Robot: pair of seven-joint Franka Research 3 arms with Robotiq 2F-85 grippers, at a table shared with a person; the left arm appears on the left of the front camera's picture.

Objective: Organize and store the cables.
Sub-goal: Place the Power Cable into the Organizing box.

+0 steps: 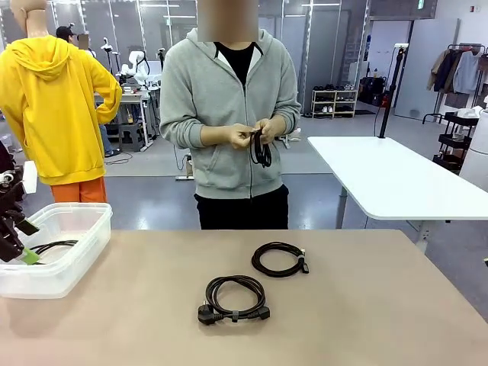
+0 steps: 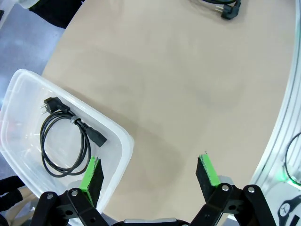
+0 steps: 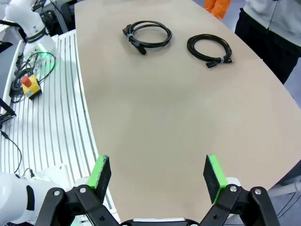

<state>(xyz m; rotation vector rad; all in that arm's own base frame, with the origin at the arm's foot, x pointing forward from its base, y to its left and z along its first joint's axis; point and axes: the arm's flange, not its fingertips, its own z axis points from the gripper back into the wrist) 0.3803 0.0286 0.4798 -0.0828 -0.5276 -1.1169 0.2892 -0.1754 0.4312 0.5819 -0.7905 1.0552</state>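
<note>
Cables lie coiled flat mid-table, far ahead of our right gripper and well off to one side of our left gripper, both spread open and empty, the left straddling the bin rim.

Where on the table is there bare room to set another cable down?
Free: the table right of the far coil, and the stretch between the clear bin and the near coil. Crowded: the middle, around those two coils.

Tan table, clear bin (left edge), white table
</note>
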